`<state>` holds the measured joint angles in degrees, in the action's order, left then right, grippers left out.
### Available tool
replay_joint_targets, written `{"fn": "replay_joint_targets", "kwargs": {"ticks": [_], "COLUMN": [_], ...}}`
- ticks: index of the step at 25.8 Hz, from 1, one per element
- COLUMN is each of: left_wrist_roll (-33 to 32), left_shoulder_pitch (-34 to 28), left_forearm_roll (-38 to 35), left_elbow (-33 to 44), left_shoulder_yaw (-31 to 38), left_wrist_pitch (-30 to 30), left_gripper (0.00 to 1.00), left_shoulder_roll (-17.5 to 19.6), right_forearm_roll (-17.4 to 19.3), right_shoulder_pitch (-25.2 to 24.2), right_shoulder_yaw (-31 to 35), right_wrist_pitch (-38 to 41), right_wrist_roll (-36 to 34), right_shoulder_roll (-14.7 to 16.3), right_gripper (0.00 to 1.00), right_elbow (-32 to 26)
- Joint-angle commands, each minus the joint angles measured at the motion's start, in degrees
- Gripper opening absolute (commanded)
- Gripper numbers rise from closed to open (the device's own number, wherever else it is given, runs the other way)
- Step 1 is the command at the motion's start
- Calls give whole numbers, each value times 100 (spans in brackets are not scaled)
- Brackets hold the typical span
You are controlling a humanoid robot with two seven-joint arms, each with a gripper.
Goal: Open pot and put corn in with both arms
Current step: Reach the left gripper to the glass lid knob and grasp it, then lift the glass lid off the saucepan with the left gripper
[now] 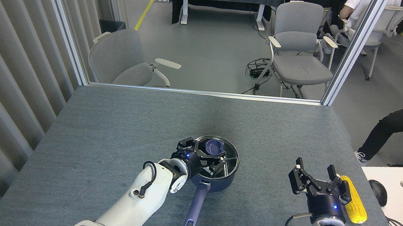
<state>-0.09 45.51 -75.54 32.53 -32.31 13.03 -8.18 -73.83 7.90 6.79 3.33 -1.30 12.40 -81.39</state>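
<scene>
Looking down from the head view, you have the pot sitting near the middle of the grey counter, its long handle pointing back toward you and its glass lid on top, so the opening step is not yet done. Your left gripper hangs over the near-left part of the lid, fingers spread around the lavender knob without clamping it; that placement makes sense, since the knob is the only raised part you can lift the lid by. You cannot tell whether a finger touches the knob.

Over on the right, your right gripper points forward, level, with its jaws wide apart and nothing between them. The corn lies on the counter just beside its right finger, lengthwise toward you, outside the jaws rather than in them. Judging by this, you are keeping the right arm parked close so the cob can be picked up once the pot is uncovered.
</scene>
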Motion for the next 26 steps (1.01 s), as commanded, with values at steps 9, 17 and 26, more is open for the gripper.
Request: {"fn": "replay_joint_targets", "kwargs": {"ticks": [9,17,26], "left_wrist_roll": [27,9,-114], "left_shoulder_pitch": [2,10,-77], "left_forearm_roll": [4,13,-4], "left_elbow": [16,219,1089], "left_shoulder_yaw": [-21,66,1139], "left_wrist_pitch": [15,156,639], "left_gripper": [48,43,43], "left_shoulder_roll": [9,44,1327], "right_forearm_roll": [-9,-9,-9], "right_shoulder_pitch": [-25,-25,-25], "right_shoulder_yaw": [-2,-2,-2], "right_wrist_pitch": [1,1,1], "right_wrist_roll": [7,7,7], "right_shoulder_roll": [-18,-27,-18], "right_gripper": [100,100,100], "right_elbow": [1,1,1]}}
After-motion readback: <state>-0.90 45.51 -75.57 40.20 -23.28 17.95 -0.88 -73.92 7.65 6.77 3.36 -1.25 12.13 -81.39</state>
